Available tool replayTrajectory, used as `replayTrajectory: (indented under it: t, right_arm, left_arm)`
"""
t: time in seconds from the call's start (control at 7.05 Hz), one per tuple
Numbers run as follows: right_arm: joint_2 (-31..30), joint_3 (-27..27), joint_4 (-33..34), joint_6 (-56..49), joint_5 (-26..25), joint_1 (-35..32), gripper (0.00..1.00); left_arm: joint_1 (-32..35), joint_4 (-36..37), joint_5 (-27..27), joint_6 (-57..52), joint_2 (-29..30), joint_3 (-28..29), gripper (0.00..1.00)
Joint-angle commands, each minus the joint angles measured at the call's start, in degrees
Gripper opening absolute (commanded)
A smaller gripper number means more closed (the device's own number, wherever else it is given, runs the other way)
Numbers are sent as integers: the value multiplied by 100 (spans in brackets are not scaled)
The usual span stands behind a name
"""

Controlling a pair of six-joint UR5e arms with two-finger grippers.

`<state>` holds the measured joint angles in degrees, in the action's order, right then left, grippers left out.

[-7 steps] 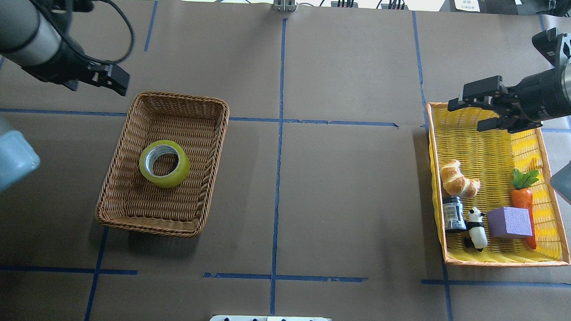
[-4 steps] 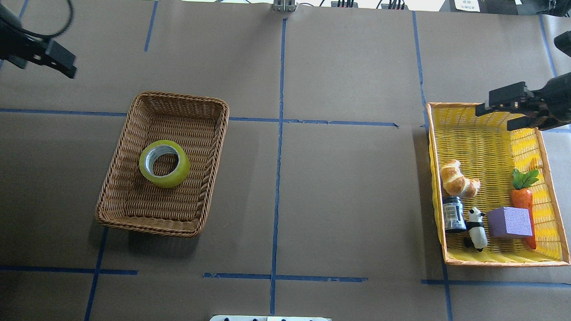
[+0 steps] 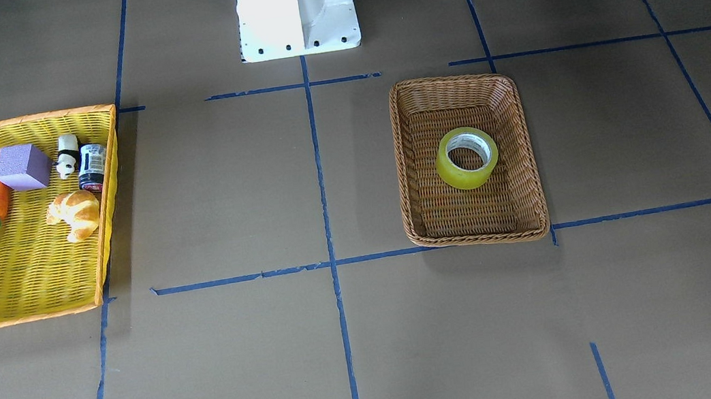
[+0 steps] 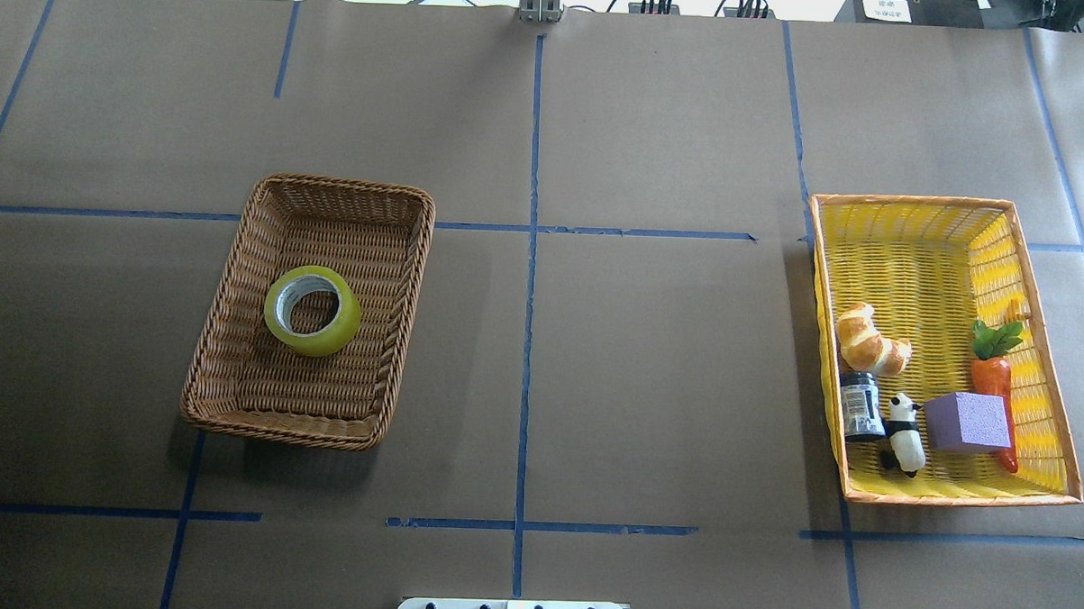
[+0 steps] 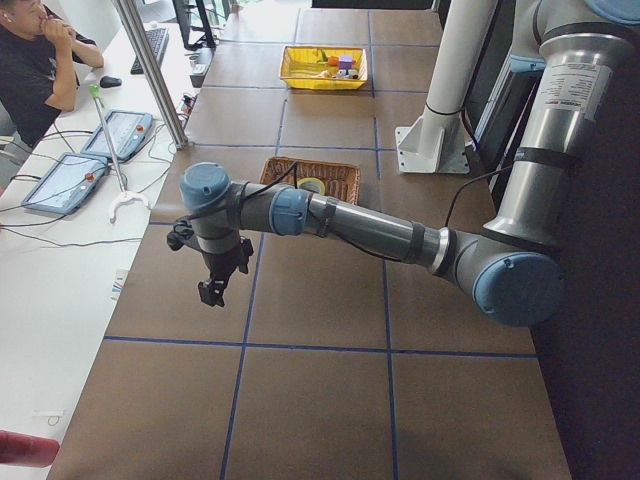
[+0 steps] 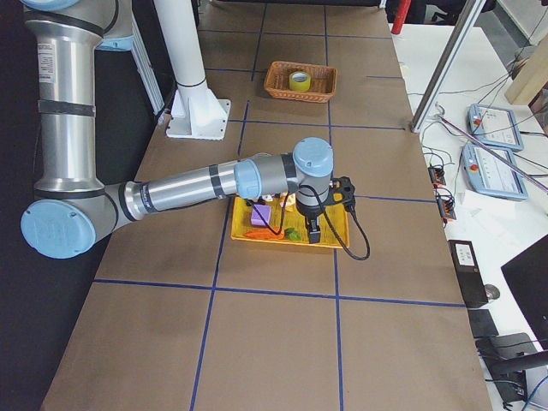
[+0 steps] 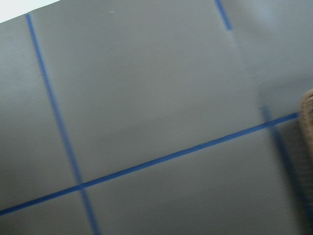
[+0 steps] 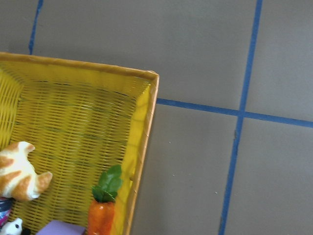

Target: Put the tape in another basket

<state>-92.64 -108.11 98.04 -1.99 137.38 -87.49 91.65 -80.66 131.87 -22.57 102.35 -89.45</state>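
Observation:
The yellow tape roll (image 4: 312,310) lies flat inside the brown wicker basket (image 4: 312,185) on the table's left half; both also show in the front view, the tape (image 3: 467,157) in the basket (image 3: 456,80). Neither gripper shows in the overhead or front view. In the exterior left view my left gripper (image 5: 212,290) hangs over bare table, well off the basket's outer side. In the exterior right view my right gripper (image 6: 313,233) hangs at the yellow tray's outer edge. Both are open.
A yellow tray with an orange rim (image 4: 915,202) at the right holds a croissant (image 4: 870,341), a dark jar (image 4: 860,406), a panda figure (image 4: 903,432), a purple block (image 4: 966,422) and a carrot (image 4: 993,374). The white robot base (image 3: 296,8) stands at the bottom edge of the overhead view. An operator (image 5: 30,60) sits beside the table.
Both arms have swung outward and left the overhead view, the left one to the left, the right one to the right. The tape and the basket have not moved.

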Motion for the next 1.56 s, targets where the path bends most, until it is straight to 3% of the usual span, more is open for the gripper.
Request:
replayTrajectory:
  t: [0.0, 0.14, 0.28, 0.43, 0.71, 1.42]
  right_arm:
    - [-17, 1, 478, -477, -141, -286, 100]
    - [-165, 27, 531, -521, -106, -278, 100]
    - [-262, -16, 540, -548, -106, -278, 100]
    - [-307, -25, 540, -548, -141, -295, 100]
    - [-263, 141, 532, -557, -360, -287, 100]
    - [-307, 141, 523, -539, -493, -59, 100]
  left_arm:
    - [431, 433, 163, -591, -31, 376, 100]
    - [415, 629, 190, -452, -344, 289, 100]
    - [415, 770, 364, 28, -617, -330, 100]
    - [302, 823, 392, 1034, -742, -501, 100]
    - [230, 841, 349, 1158, -1056, -948, 100]
    - [204, 376, 419, 1219, -1130, -415, 100]
